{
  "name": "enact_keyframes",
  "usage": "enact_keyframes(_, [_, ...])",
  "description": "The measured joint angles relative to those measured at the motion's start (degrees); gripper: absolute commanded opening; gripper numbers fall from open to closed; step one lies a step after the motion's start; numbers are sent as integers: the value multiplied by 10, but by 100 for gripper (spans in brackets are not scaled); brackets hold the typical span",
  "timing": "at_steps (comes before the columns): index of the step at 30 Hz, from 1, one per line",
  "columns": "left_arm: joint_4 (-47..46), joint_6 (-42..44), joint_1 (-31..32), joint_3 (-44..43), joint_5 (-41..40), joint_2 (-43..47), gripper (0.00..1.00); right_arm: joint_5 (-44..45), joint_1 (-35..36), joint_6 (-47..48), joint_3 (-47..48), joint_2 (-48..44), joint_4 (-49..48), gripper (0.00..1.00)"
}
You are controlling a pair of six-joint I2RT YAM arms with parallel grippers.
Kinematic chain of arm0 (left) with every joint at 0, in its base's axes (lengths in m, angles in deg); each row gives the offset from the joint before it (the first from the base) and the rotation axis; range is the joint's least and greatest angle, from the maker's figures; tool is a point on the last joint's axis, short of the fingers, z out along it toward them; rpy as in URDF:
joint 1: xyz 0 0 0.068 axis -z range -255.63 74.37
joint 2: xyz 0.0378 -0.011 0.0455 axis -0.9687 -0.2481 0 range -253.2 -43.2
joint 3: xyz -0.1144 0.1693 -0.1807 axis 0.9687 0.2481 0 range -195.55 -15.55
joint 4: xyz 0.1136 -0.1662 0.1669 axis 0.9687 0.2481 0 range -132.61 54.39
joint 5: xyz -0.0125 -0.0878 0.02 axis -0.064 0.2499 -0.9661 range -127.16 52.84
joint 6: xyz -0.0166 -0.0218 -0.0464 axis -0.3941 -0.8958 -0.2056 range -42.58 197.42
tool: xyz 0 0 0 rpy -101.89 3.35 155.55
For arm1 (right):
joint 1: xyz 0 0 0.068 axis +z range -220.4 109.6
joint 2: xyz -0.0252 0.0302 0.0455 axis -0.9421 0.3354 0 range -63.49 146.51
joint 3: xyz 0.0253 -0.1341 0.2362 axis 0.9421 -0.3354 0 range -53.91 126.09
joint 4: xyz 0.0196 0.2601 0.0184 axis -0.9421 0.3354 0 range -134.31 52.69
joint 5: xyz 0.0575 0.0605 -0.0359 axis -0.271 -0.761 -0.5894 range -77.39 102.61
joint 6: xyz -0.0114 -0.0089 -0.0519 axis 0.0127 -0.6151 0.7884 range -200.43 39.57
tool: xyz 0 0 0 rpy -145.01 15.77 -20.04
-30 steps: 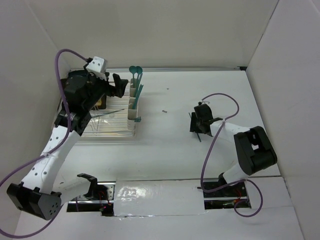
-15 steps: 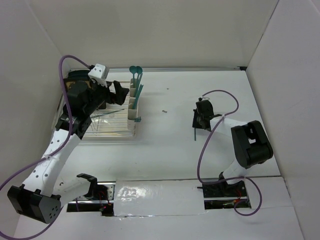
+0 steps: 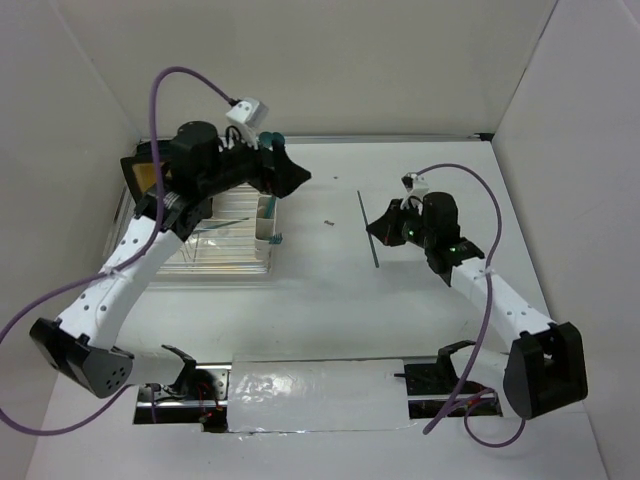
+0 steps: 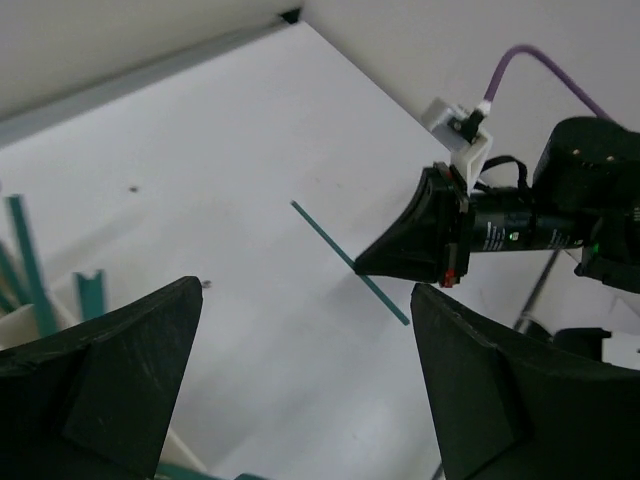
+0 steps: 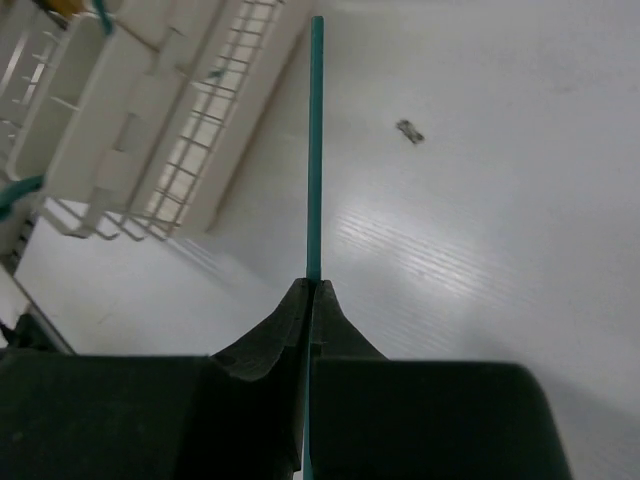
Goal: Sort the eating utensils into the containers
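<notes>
My right gripper (image 3: 380,228) (image 5: 312,290) is shut on a slim teal utensil (image 3: 366,225) (image 5: 316,150), held clear of the table at right of centre; its shaft sticks out past both sides of the jaws. My left gripper (image 3: 292,178) (image 4: 310,400) stands open with nothing between its fingers, above the cream-white containers (image 3: 266,215) (image 5: 110,90), facing the held utensil (image 4: 325,235). Other teal utensils (image 4: 25,260) stand in the containers, partly hidden by the left arm in the top view.
A clear wire dish rack (image 3: 215,255) (image 5: 235,95) lies left of the containers, with a dark plate with an orange centre (image 3: 140,175) at its far end. A small dark speck (image 3: 328,222) (image 5: 408,130) lies on the table between the arms.
My right gripper has shut on the utensil and lifted it off the table, turning toward the left. The left arm has swung right, over the containers.
</notes>
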Motion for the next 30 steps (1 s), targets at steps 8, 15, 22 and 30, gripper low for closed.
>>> enact_keyframes(8, [2, -74, 73, -6, 1, -110, 98, -88, 0, -23, 27, -38, -11, 0])
enact_keyframes(15, [0, -119, 118, -14, -41, -156, 96, -130, 0, -45, 42, -65, -19, 0])
enact_keyframes(22, [-10, -158, 142, -41, -73, -202, 85, -156, 0, -55, 43, -82, -29, 0])
enact_keyframes(30, [-18, -194, 159, -88, -92, -264, 51, -175, 0, -56, 43, -82, -29, 0])
